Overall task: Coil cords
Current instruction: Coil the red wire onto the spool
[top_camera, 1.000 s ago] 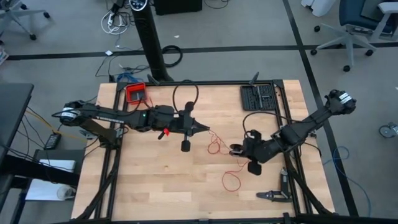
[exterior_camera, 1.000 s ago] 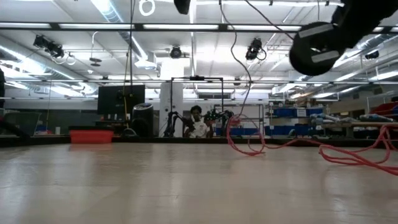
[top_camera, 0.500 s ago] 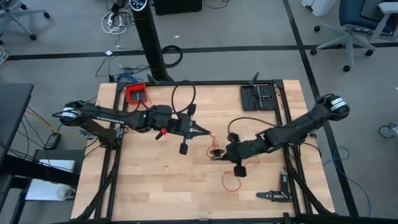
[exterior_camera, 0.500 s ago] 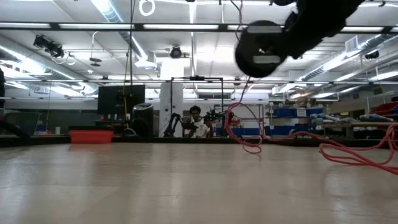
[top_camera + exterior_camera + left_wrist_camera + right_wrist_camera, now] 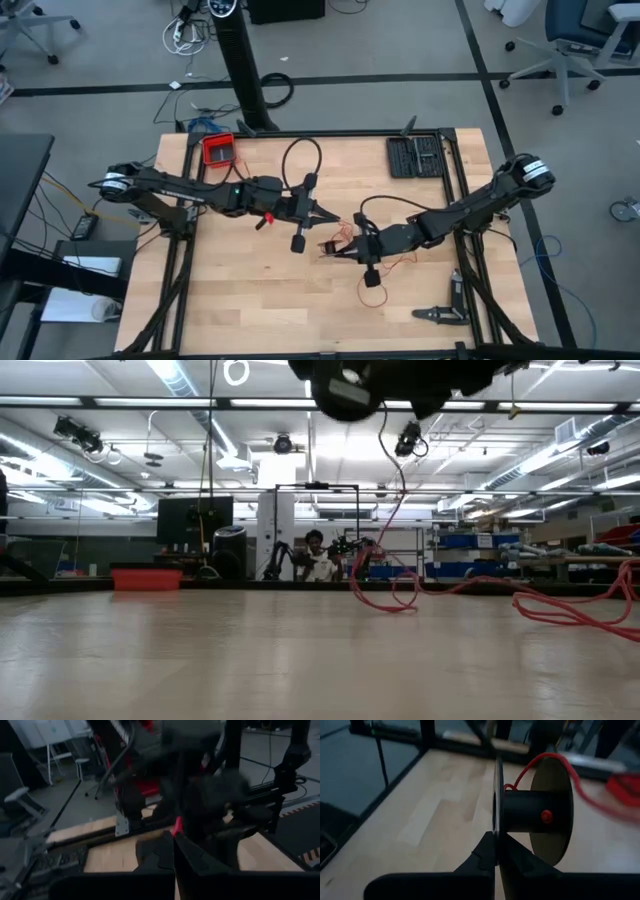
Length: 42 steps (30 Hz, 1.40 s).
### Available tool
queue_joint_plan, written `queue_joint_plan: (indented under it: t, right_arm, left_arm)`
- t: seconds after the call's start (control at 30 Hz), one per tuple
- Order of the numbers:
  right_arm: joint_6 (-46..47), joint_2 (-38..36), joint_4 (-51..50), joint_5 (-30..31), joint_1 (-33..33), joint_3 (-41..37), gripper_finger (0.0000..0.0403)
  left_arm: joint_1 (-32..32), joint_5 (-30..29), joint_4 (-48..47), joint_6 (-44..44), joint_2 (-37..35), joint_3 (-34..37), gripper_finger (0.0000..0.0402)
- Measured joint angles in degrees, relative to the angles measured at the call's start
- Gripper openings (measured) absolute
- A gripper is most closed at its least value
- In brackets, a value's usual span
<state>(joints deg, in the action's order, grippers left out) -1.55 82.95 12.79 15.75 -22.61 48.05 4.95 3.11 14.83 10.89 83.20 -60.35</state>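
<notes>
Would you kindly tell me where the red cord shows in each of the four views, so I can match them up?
High view: red cord loops on the table at centre, by the right tool.
Low view: loops at right of centre, lying on the tabletop.
Left wrist view: a red bit at the fingertips.
Right wrist view: it runs onto the black spool.
Shared landmark: the red tray, also far left in the low view.

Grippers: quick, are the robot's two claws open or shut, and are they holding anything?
Left gripper: shut, pinching the red cord at its tip.
Right gripper: shut on the thin disc of a black spool that the cord runs to.
</notes>
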Motion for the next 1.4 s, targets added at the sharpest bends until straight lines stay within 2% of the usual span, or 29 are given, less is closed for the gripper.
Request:
queue_joint_plan:
  t: [0.33,0.57,0.77,0.97,1.23,1.4]
  right_arm:
    - [-2.75,-0.58,3.91,0.95,-0.97,0.02,0.0005]
    - [-4.6,-1.0,4.15,3.8,-2.15,0.02,0.0005]
    - [-3.34,-1.19,4.07,3.74,-2.15,0.02,0.0005]
    - [-3.49,-1.19,4.46,3.39,-2.15,0.02,0.0006]
    - [-5.28,-1.39,5.8,2.21,-3.03,0.02,0.0006]
    - [-7.72,-2.34,9.94,2.16,-4.34,0.07,0.0006]
  left_arm:
    - [0.02,1.32,-0.21,-4.08,1.27,0.65,0.0]
    - [0.04,1.52,-0.54,-6.64,1.29,0.65,0.0005]
    - [0.04,-3.07,0.6,-6.66,1.29,0.65,0.0039]
    - [0.04,-3.41,0.44,-6.66,1.29,0.65,0.0079]
    - [0.04,-2.06,-1.03,-6.44,1.29,0.65,0.0085]
    - [0.04,-0.52,-2.0,-6.43,1.29,0.65,0.0085]
